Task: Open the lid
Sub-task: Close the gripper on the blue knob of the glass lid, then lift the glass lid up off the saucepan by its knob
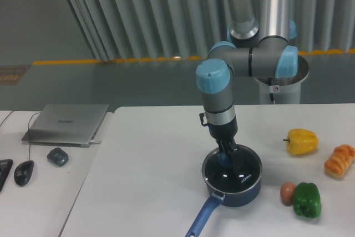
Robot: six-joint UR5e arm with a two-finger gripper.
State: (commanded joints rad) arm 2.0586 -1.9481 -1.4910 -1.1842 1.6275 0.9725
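The gripper (227, 158) is sitting closed around the blue knob (224, 159) of the lid (231, 171); the lid is resting flat on the saucepan (236, 191) (nothing lifted yet); raising it is remaining.

i see the gripper (227, 158) down on the lid (232, 171), its fingers either side of the blue knob (224, 159); contact looks made, though i cannot confirm a firm grasp. lid sits flat on the saucepan (236, 190), handle (202, 218) pointing toward the near table edge. to the right on the white table (150, 159): yellow pepper (301, 141), a bread roll (339, 160), an egg (287, 192) touching a green pepper (307, 199). on the left desk: closed laptop (66, 124), a dark mouse (23, 172), a small grey object (57, 156).
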